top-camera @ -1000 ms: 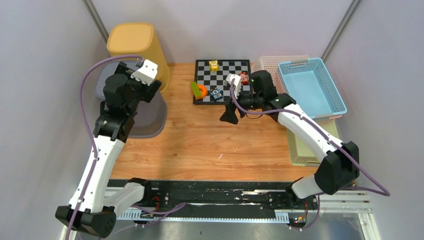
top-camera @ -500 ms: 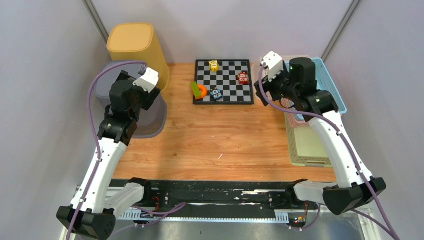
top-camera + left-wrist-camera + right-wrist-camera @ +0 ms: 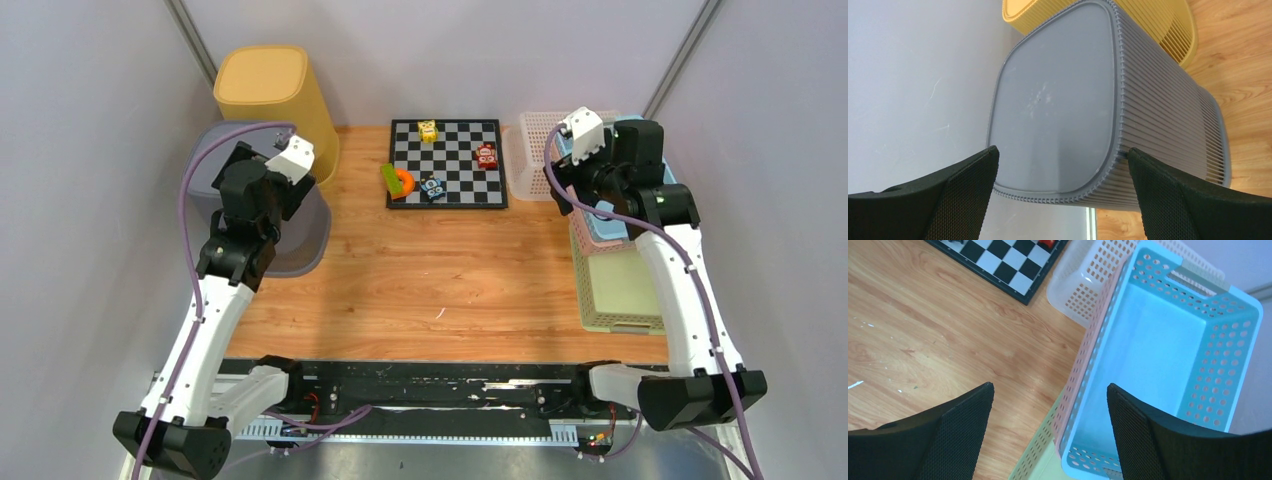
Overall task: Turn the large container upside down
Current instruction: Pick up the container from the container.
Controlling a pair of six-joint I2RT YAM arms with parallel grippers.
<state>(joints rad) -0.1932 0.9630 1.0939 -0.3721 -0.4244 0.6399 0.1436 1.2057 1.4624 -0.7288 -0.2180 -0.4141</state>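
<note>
The large grey ribbed container (image 3: 312, 228) stands at the table's left edge with its flat closed base facing up, as the left wrist view (image 3: 1058, 100) shows. My left gripper (image 3: 262, 192) hovers just above it, open and empty (image 3: 1060, 195), one finger on each side of the base's near edge without touching. My right gripper (image 3: 598, 192) is open and empty (image 3: 1050, 430), above the left rim of a blue basket (image 3: 1215, 375) at the right.
A yellow ribbed bin (image 3: 272, 95) stands base-up behind the grey one. A chessboard (image 3: 455, 185) with small toys lies at the back centre. White (image 3: 530, 150), pink (image 3: 1100, 360) and green (image 3: 615, 290) baskets sit with the blue one along the right edge.
My right arm has swung from the table's middle near the chessboard to the right, over the baskets. My left gripper has shifted slightly over the grey container.
</note>
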